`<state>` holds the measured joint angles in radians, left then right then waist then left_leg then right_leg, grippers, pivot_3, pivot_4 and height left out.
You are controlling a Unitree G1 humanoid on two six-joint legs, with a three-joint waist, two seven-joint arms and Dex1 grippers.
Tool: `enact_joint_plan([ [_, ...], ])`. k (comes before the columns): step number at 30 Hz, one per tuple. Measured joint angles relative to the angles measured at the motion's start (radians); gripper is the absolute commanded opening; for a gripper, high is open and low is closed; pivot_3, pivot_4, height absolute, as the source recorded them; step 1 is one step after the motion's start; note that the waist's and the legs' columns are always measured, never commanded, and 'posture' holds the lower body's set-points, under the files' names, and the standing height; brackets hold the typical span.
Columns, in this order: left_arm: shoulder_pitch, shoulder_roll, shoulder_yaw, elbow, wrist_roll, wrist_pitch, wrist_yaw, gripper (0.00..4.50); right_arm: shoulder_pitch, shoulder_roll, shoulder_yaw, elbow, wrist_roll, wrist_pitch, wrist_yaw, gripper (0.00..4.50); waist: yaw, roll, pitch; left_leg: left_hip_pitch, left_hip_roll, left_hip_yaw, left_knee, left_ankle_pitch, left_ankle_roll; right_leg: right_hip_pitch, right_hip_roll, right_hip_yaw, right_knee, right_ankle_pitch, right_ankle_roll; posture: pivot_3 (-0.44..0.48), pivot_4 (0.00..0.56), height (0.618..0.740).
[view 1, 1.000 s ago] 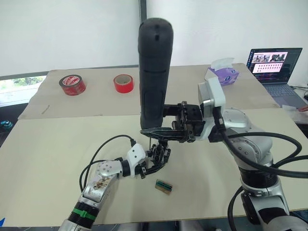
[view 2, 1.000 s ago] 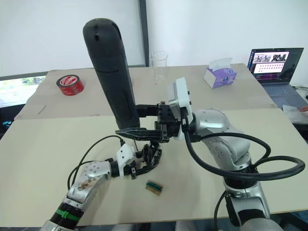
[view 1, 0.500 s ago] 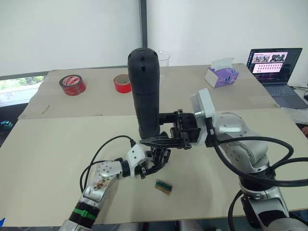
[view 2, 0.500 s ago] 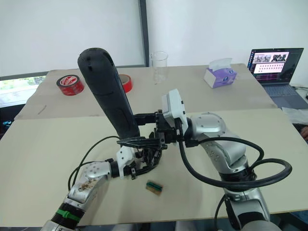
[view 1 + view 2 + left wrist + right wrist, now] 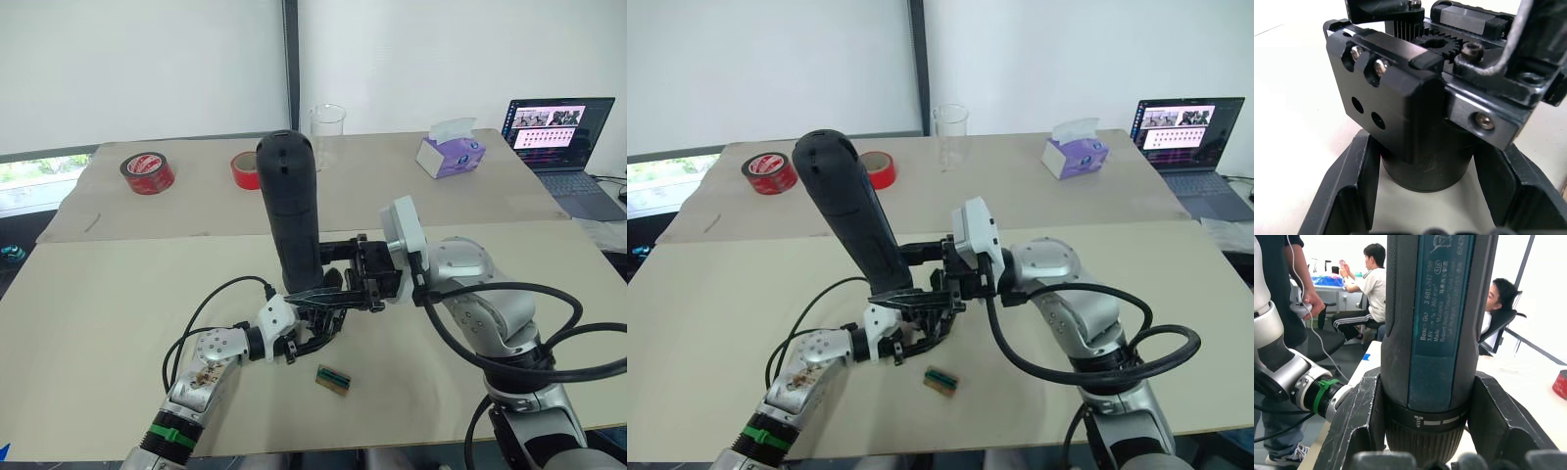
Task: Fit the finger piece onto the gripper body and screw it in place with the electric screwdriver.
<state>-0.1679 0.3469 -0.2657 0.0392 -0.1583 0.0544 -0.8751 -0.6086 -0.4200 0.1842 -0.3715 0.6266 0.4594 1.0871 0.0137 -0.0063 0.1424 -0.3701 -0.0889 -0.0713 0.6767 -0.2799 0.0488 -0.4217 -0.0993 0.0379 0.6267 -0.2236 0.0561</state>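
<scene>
The electric screwdriver (image 5: 290,211) stands nearly upright with its rounded end up, and my right gripper (image 5: 321,270) is shut on its lower part. In the right wrist view its barrel (image 5: 1437,328) sits between the two fingers (image 5: 1359,421). Its tip points down at the gripper body (image 5: 317,318), which rests on the table with my left gripper (image 5: 310,331) shut on it. The left wrist view shows that body (image 5: 1410,98) up close, with screws and a gear on top and its round base between the fingers (image 5: 1344,191). The finger piece is hidden.
A small green-and-tan block (image 5: 334,379) lies just in front of the grippers. At the back of the table (image 5: 98,294) are two red tape rolls (image 5: 148,172) (image 5: 247,168), a clear beaker (image 5: 328,121), a tissue box (image 5: 452,153) and a laptop (image 5: 558,132). Seated people (image 5: 1371,279) show in the right wrist view.
My right gripper has lowered the screwdriver and drawn it toward the gripper body. The left gripper and the body have stayed put.
</scene>
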Motion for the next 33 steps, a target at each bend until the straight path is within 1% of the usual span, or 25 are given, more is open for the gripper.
enact_joint_plan([
  [11,0.000,0.001,0.000,-0.018,0.000,0.022,0.004,2.29,0.005,0.003,0.001,0.011,-0.016,-0.010,0.002,1.92,0.000,0.000,0.000,0.000,0.000,0.000,0.000,0.000,0.000,0.000,0.000,0.000,0.000,0.000,0.000,0.000,0.150,0.740],
  [24,0.000,0.012,-0.001,-0.143,-0.001,0.204,0.036,2.29,0.005,-0.003,0.001,0.011,-0.016,-0.008,0.014,1.92,-0.001,-0.001,0.000,0.000,0.000,0.000,-0.001,0.000,0.000,-0.001,0.000,0.000,0.000,0.000,0.000,0.000,0.150,0.740],
  [33,0.000,0.015,-0.002,-0.151,-0.002,0.215,0.038,2.29,0.005,-0.003,0.001,0.011,-0.016,-0.007,0.015,1.92,-0.002,-0.001,0.001,0.000,0.000,0.000,-0.001,0.000,0.000,-0.001,0.000,0.000,0.000,0.000,0.000,0.000,0.150,0.740],
])
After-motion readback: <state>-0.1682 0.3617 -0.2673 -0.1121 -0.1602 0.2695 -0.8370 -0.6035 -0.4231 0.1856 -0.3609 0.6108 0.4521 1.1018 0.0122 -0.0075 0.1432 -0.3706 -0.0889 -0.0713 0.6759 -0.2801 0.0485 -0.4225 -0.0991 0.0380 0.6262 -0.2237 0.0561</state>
